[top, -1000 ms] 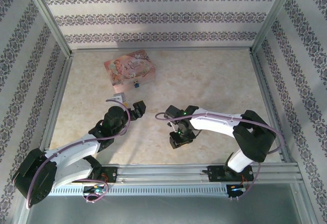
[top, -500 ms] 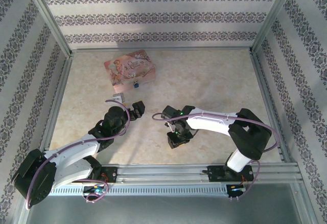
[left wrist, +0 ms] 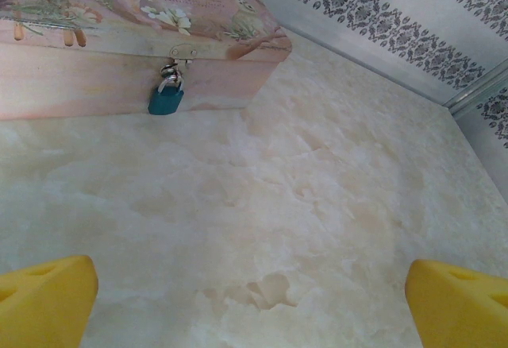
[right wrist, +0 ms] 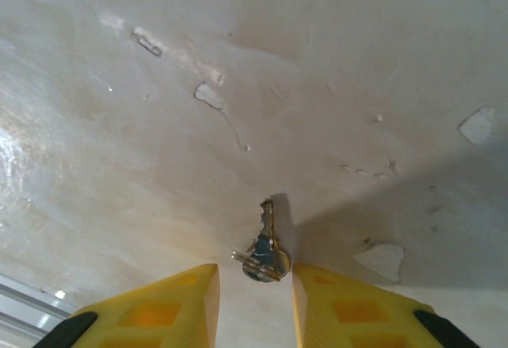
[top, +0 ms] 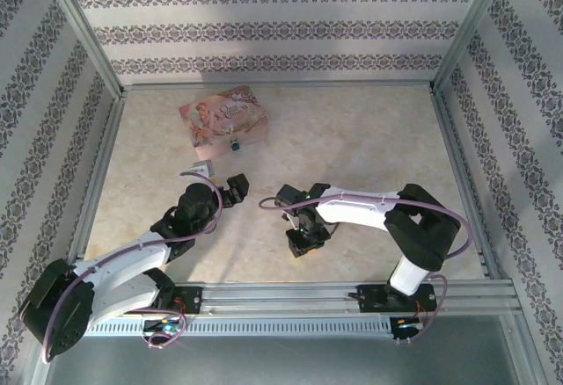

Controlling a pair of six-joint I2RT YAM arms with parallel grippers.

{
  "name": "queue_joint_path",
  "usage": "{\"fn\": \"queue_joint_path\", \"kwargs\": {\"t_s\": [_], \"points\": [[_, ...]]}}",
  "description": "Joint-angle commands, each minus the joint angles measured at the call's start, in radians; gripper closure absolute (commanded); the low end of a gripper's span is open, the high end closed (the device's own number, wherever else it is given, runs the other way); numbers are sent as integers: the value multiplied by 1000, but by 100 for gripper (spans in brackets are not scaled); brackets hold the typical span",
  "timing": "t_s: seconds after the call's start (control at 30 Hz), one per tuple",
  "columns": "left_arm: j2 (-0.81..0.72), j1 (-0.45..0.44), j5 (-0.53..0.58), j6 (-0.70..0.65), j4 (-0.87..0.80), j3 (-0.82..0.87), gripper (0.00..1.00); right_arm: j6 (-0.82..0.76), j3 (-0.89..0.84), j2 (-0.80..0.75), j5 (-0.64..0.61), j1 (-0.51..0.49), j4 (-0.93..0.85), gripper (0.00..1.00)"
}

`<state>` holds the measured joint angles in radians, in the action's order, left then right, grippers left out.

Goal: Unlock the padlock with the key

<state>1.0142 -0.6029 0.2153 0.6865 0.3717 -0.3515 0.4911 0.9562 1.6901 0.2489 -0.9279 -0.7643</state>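
Overhead: the tiny blue-and-silver padlock [top: 235,146] hangs on the pink printed box [top: 224,119], nearer my left claw [top: 230,188], spread wide. Left wrist: it sits ahead, leftward. Right wrist: the small silver key [right wrist: 263,249] lies on the table [right wrist: 357,86], blade pointing away, ring at the mouth of my right claw [right wrist: 252,284], narrowed, gripping nothing

place: lab test cell | evidence: aluminium frame [top: 290,295], wallpapered panels [top: 281,29]

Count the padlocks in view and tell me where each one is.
1. The padlock hangs from the latch on the front wall of the pink box, far left on the table. The box could hide others.
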Motion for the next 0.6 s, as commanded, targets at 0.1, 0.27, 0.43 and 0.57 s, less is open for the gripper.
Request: {"fn": "queue_joint_path", "kwargs": {"t_s": [0.1, 0.27, 0.43, 0.57], "points": [[-17, -12, 19, 13, -21, 3, 1, -8, 24, 19, -23, -19, 5, 72], [-16, -11, 21, 15, -22, 6, 1, -6, 29, 25, -32, -20, 6, 77], [-19, -11, 26, 13, -25, 9, 1, -5, 32, 14, -42, -20, 3, 85], [-32, -11, 33, 4, -38, 8, 1, -5, 30, -12, -55, -20, 6, 96]]}}
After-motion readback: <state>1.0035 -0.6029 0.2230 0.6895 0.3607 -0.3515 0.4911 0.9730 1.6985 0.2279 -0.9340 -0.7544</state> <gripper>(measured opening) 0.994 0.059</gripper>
